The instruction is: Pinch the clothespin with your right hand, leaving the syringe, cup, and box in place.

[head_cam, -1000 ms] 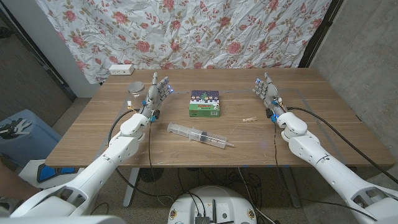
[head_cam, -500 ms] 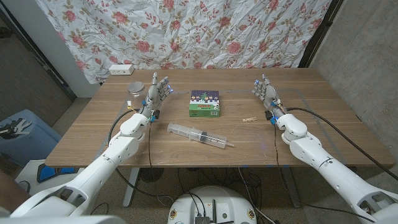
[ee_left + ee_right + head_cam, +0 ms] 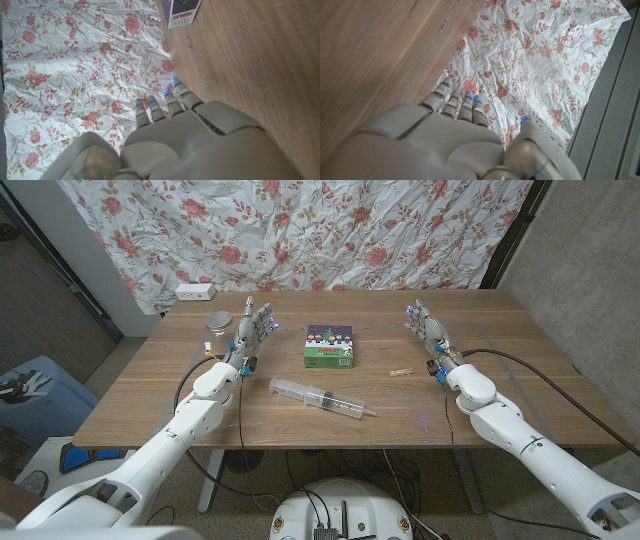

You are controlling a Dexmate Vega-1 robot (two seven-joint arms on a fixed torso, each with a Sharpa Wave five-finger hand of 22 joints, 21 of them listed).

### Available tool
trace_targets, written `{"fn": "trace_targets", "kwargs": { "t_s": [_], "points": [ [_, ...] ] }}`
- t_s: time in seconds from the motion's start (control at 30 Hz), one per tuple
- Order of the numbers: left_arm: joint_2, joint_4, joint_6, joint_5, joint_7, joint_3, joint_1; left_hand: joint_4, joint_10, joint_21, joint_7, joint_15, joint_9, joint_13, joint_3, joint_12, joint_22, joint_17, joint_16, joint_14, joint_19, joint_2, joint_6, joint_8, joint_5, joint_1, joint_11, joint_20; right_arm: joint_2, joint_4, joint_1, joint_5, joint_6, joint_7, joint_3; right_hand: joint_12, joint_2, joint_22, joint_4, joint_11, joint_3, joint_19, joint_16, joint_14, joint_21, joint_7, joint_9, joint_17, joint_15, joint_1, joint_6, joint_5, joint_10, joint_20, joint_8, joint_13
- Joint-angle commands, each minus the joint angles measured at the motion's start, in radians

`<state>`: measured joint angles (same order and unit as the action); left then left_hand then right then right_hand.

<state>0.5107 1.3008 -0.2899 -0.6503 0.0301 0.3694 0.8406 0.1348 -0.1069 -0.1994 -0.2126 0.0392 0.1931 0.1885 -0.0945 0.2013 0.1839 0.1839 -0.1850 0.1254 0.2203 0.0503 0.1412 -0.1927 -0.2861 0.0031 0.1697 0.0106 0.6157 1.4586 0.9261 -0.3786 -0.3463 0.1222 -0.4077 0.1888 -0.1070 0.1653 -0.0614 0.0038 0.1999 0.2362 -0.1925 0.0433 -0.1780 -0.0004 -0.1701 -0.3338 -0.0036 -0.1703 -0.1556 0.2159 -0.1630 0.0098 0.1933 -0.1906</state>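
A small wooden clothespin (image 3: 402, 370) lies on the table, right of centre. My right hand (image 3: 426, 330) stands just behind and to the right of it, fingers straight and apart, holding nothing; its palm side shows in the right wrist view. The clear syringe (image 3: 320, 397) lies at an angle in the middle of the table. Behind it sits the green box (image 3: 330, 347), whose edge (image 3: 184, 11) appears in the left wrist view. My left hand (image 3: 252, 332) stands open at the left, empty. A clear cup (image 3: 219, 323) with a silver lid sits just left of it.
A white power strip (image 3: 195, 292) lies at the table's (image 3: 150, 395) back left corner. A floral cloth (image 3: 300, 230) hangs behind the table. A blue bin (image 3: 25, 395) stands off to the left on the floor.
My right fingers have swung slightly left, closer to the clothespin, while the forearm has shifted right. The left hand and all objects stay where they were.
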Motion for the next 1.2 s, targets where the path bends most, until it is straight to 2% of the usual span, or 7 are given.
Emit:
{"fn": "trace_targets", "kwargs": {
  "t_s": [0.03,0.47,0.63,0.83,0.9,1.0,1.2],
  "points": [
    [0.0,0.0,0.0,0.0,0.0,0.0,0.0,0.005,-0.002,-0.007,-0.009,0.007,0.005,0.002,0.0,0.006,0.002,0.003,-0.005,0.009,0.007,0.01,0.001,-0.006,-0.004,0.001,0.008,-0.001,0.065,0.025,0.016,0.163,-0.057,0.041,-0.002,0.004,-0.001,0.003,0.011,-0.003,0.006,0.004,-0.005,0.01,-0.008,-0.006,-0.005,0.004,-0.003,-0.02,-0.008,0.002,-0.012,-0.006,0.004,0.001],
    [0.001,0.001,0.001,0.0,0.0,0.0,0.001,0.005,-0.004,-0.007,-0.009,0.007,0.005,0.002,0.0,0.006,0.002,0.003,-0.005,0.009,0.006,0.01,0.001,-0.006,-0.004,0.001,0.007,-0.001,0.14,0.031,0.022,0.266,-0.11,0.011,0.001,0.003,0.0,0.002,0.041,-0.016,0.021,-0.007,0.0,-0.004,-0.006,-0.009,-0.006,0.02,-0.007,-0.049,-0.005,-0.006,-0.012,-0.01,-0.001,0.004],
    [0.001,0.001,0.0,0.0,0.0,0.0,0.0,0.005,-0.004,-0.007,-0.009,0.007,0.005,0.002,0.0,0.006,0.002,0.003,-0.005,0.009,0.006,0.01,0.001,-0.006,-0.004,0.001,0.006,-0.001,0.176,0.069,0.036,0.316,-0.084,0.022,0.011,0.001,-0.002,0.002,0.054,-0.016,0.029,-0.011,0.001,-0.009,-0.005,-0.011,-0.006,0.027,-0.004,-0.063,-0.004,-0.01,-0.009,-0.013,-0.002,0.004],
    [0.001,0.0,0.0,0.0,0.0,0.0,0.0,0.005,-0.004,-0.007,-0.009,0.007,0.005,0.002,0.0,0.006,0.002,0.003,-0.005,0.009,0.006,0.01,0.001,-0.006,-0.004,0.001,0.006,-0.001,0.228,0.138,0.06,0.365,-0.02,0.024,0.026,-0.002,-0.008,0.003,0.085,-0.017,0.048,-0.03,0.003,-0.024,-0.002,-0.02,-0.007,0.039,0.003,-0.097,0.006,-0.018,0.002,-0.007,-0.006,0.004],
    [0.001,0.0,0.0,0.0,0.0,0.0,0.0,0.005,-0.003,-0.007,-0.009,0.007,0.005,0.002,0.0,0.006,0.002,0.003,-0.005,0.009,0.006,0.01,0.001,-0.006,-0.004,0.001,0.006,-0.001,0.243,0.155,0.066,0.379,-0.005,0.022,0.029,-0.002,-0.009,0.003,0.104,-0.019,0.059,-0.039,0.004,-0.034,-0.001,-0.023,-0.007,0.046,0.017,-0.116,0.012,-0.021,0.007,0.002,-0.007,0.004],
    [0.001,0.0,0.0,0.0,0.0,0.0,0.001,0.005,-0.002,-0.007,-0.009,0.007,0.005,0.002,0.0,0.006,0.002,0.003,-0.005,0.009,0.006,0.01,0.001,-0.006,-0.004,0.001,0.007,-0.001,0.264,0.187,0.075,0.406,0.032,0.024,0.033,-0.002,-0.006,0.003,0.119,-0.021,0.065,-0.045,0.004,-0.041,-0.001,-0.027,-0.007,0.05,0.027,-0.13,0.02,-0.023,0.009,0.006,-0.009,0.003],
    [0.002,0.002,0.001,-0.001,0.001,-0.001,0.002,0.005,-0.001,-0.007,-0.009,0.008,0.005,0.002,0.0,0.005,0.002,0.003,-0.005,0.009,0.007,0.01,0.001,-0.006,-0.004,0.001,0.007,-0.001,0.312,0.241,0.086,0.462,0.083,0.017,0.038,-0.002,-0.001,0.004,0.149,-0.028,0.076,-0.067,0.003,-0.063,0.0,-0.036,-0.008,0.057,0.049,-0.155,0.035,-0.026,0.018,0.032,-0.009,0.002]
  ]
}}
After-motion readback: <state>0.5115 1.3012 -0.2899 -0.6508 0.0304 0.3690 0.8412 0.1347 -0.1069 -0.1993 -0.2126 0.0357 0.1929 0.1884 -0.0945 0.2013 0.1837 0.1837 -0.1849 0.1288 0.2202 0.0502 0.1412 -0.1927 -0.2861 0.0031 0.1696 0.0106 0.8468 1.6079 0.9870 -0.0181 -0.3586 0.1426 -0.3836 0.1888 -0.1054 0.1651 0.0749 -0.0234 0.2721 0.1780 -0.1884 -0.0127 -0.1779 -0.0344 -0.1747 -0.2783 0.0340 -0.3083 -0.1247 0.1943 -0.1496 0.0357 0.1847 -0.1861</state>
